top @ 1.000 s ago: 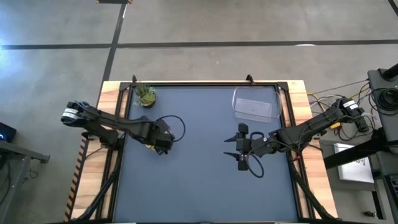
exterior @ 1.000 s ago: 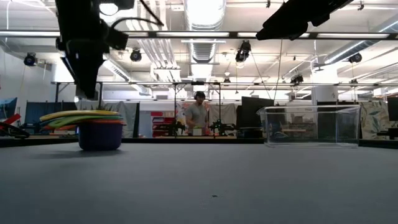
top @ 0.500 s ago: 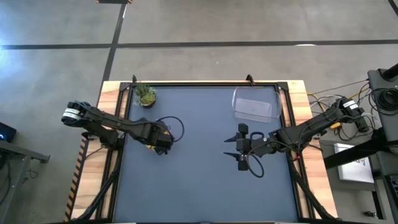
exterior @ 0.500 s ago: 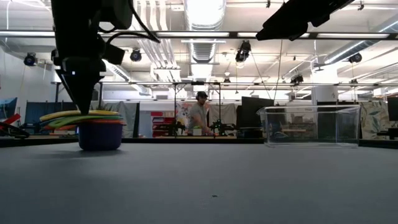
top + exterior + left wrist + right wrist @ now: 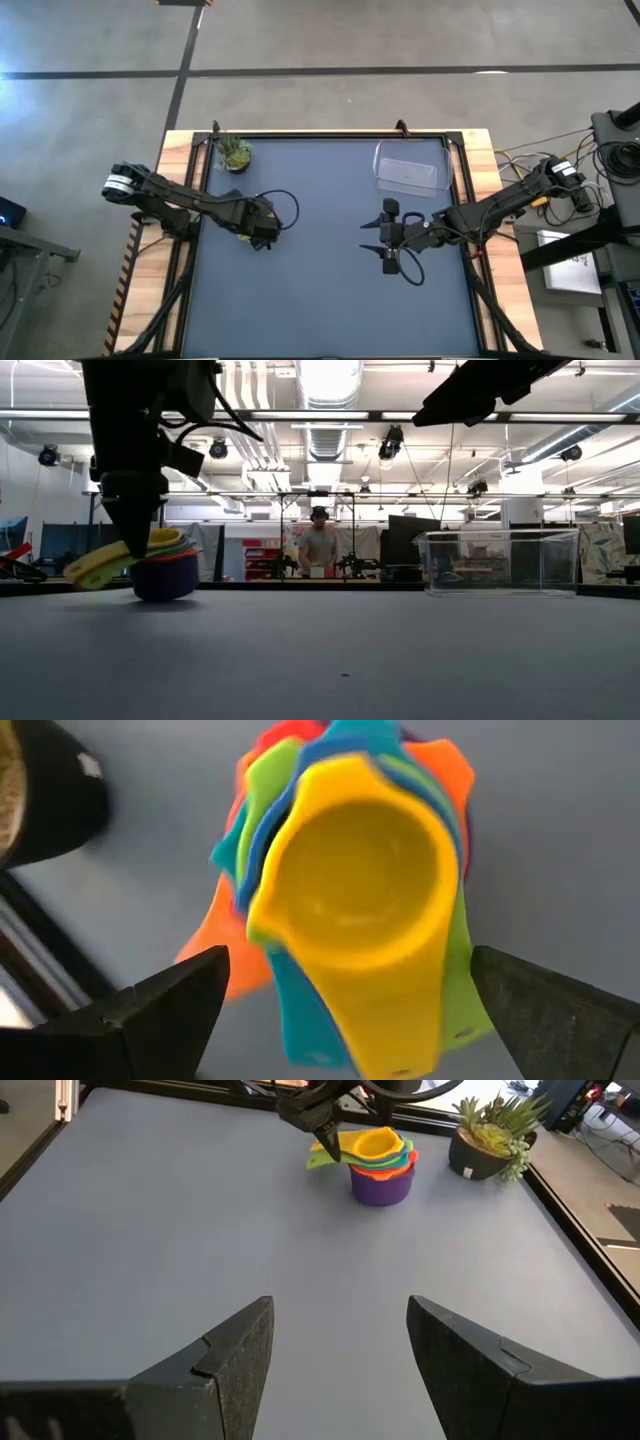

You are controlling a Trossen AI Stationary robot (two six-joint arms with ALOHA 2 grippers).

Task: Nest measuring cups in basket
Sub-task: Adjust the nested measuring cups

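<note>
Left gripper [image 5: 132, 530]: it hangs right over the stack of cups on the left part of the table. In its wrist view its two fingers [image 5: 165, 1005] stand wide apart, one on each side of the stack. In the low view the tip looks like it is at the handles, but I cannot tell for sure if it touches them.

Measuring cups [image 5: 160, 565]: they sit one inside another in a stack on the table [image 5: 320, 290], not in the basket. The yellow cup [image 5: 360, 910] is on top. The purple cup [image 5: 381, 1188] is at the bottom. In the low view the top cups lean, with their handles pointing down to one side.

Potted plant [image 5: 233, 152]: it stands near the far left corner of the table, close to the stack.

Right gripper [image 5: 385, 235]: it waits near the middle of the table, fingers [image 5: 230, 1365] apart, holding nothing.

Basket [image 5: 409, 168]: it sits near the far right corner, well apart from the cups.

Person [image 5: 319, 546]: stands far off in the room behind the table.
</note>
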